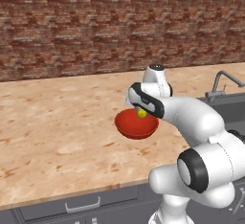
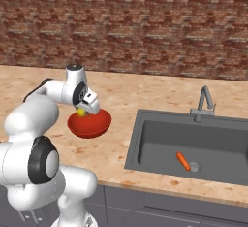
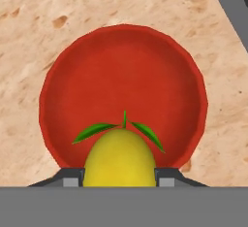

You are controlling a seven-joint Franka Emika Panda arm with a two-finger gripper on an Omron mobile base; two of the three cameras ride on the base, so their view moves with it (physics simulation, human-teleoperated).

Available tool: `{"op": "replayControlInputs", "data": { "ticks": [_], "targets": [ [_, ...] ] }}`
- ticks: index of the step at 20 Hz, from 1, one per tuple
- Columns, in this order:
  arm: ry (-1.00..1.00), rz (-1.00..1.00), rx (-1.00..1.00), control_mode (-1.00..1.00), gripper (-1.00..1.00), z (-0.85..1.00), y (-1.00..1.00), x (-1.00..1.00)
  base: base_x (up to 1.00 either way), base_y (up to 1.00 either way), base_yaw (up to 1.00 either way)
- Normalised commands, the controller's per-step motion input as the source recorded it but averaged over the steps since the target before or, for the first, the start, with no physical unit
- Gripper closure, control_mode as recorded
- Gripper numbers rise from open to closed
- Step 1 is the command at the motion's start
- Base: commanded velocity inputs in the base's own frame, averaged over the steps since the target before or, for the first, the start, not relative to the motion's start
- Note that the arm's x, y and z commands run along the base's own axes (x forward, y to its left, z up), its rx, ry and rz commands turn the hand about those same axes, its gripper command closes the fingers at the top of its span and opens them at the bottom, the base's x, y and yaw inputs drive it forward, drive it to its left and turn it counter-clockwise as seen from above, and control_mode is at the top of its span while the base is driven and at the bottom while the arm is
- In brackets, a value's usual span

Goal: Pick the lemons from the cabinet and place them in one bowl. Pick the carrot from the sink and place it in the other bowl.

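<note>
Gripper [image 3: 119, 180] clamps a lemon [image 3: 119, 157] above the red bowl [image 3: 123, 75]; carrot [image 2: 182, 160] lies in sink [image 2: 160, 141].

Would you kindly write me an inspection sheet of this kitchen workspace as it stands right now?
Surface: speckled beige stone counter, with grey drawer fronts below its front edge.
Job's things: shallow glossy red bowl on the counter, nothing lying in it; small yellow lemon with green leaves held above it; slim orange carrot on the floor of the dark grey sink, beside the drain.
Clutter: nothing seen.
Gripper: two-finger gripper shut on the lemon, over the bowl.
Cables: nothing seen.
Surroundings: red brick wall behind the counter; thin grey faucet at the sink's back edge.
</note>
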Motion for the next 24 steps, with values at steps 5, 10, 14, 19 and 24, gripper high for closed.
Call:
{"op": "replayControlInputs", "data": {
  "ticks": [5, 10, 14, 19, 24],
  "targets": [
    [-0.03, 0.0, -0.02, -1.0, 1.0, -0.34, 0.0, 0.05, 0.0, 0.0, 0.0],
    [0.0, 0.0, -0.06, -1.0, 1.0, -0.26, 0.0, 0.22, 0.0, 0.0, 0.0],
    [0.01, 0.0, -0.02, -1.0, 1.0, 0.0, 0.0, 0.4, 0.0, 0.0, 0.0],
    [0.04, 0.0, 0.0, -1.0, 1.0, 0.0, 0.0, 0.27, 0.0, 0.0, 0.0],
    [0.05, -0.01, 0.0, -1.0, 1.0, -0.04, 0.0, 0.02, 0.0, 0.0, 0.0]
  ]
}}
